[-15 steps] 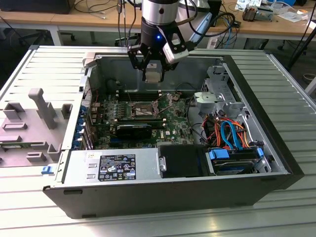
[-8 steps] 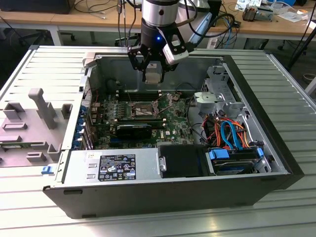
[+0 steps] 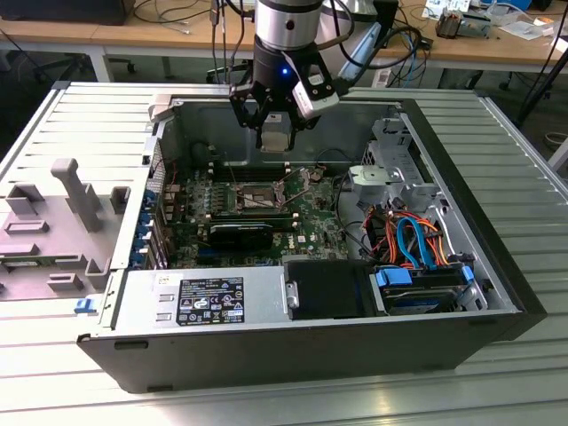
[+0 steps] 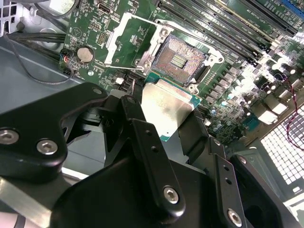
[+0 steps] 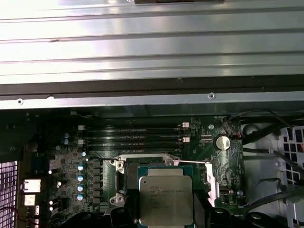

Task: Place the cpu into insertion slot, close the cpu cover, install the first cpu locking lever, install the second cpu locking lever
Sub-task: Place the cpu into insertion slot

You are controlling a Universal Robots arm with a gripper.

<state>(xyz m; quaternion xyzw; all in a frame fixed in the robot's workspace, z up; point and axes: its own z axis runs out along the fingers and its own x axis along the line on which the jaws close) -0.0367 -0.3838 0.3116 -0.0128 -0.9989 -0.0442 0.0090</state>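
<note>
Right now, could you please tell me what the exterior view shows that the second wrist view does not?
Exterior view: the whole open black computer case, its grey power supply box and blue and orange cables. Second wrist view: the open socket's gold contact pads and a round silver coin battery. Both: the black hand gripping the small square silver-grey cpu.

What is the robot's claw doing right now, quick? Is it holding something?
Gripper: shut on the cpu, holding it in the air, not yet in the insertion slot.
</note>
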